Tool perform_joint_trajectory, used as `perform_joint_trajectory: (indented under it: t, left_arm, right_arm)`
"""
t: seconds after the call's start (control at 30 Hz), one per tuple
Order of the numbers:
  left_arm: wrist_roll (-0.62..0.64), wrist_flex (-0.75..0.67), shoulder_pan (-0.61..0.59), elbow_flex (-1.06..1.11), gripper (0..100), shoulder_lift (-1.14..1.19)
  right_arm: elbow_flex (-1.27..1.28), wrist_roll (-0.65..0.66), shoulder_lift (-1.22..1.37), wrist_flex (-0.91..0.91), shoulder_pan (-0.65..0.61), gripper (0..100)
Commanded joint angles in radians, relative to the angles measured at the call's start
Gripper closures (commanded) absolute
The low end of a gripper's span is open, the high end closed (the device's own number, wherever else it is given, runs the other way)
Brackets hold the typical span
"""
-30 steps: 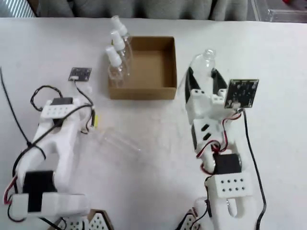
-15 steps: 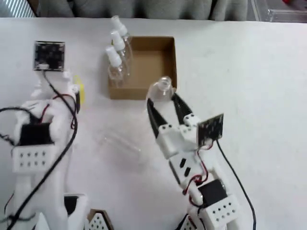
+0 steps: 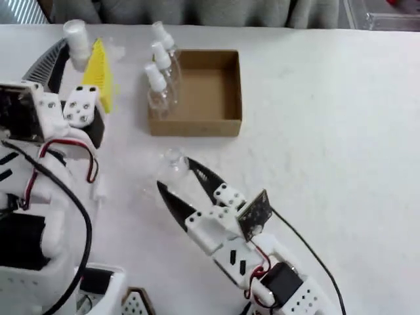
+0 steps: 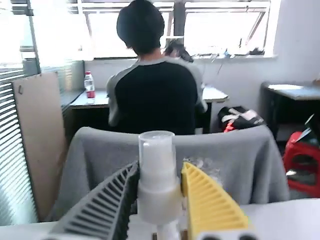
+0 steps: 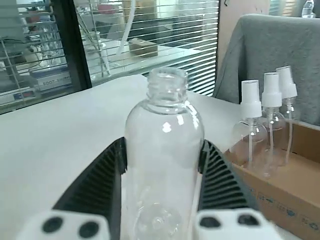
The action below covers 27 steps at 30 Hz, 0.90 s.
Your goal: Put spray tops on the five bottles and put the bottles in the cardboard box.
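Three capped bottles [image 3: 159, 77] in the cardboard box [image 3: 232, 85], uncapped bottle [image 3: 173, 159] before it, spray top [image 3: 76, 37] to its left.

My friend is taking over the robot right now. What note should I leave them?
Left gripper: shut on a spray top, raised off the table.
Right gripper: shut on an open bottle, upright, no top yet.
Done: three topped bottles stand in the cardboard box, along one wall.
Left: fit the spray top on the held bottle, then box it.
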Motion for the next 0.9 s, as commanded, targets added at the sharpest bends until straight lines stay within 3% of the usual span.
perform_joint_trajectory:
  t: [0.0, 0.1, 0.5, 0.67, 0.87]
  left_arm:
    - [0.221, -0.032, 0.088, -0.124, 92, -0.019]
    - [0.301, -0.032, 0.127, -0.126, 92, -0.021]
    - [0.313, -0.017, 0.183, -0.012, 92, -0.033]
    - [0.311, -0.015, 0.269, -0.002, 92, -0.033]
    - [0.305, -0.005, 0.269, 0.055, 92, -0.104]
  right_arm:
    - [-0.003, 0.015, -0.012, 0.004, -0.005, 98.3]
    - [0.009, 0.015, -0.013, -0.001, -0.005, 98.3]
    - [0.011, 0.015, -0.013, 0.002, -0.005, 98.3]
    - [0.011, 0.015, -0.013, 0.004, -0.004, 98.3]
    - [0.011, 0.015, -0.013, 0.004, -0.002, 98.3]
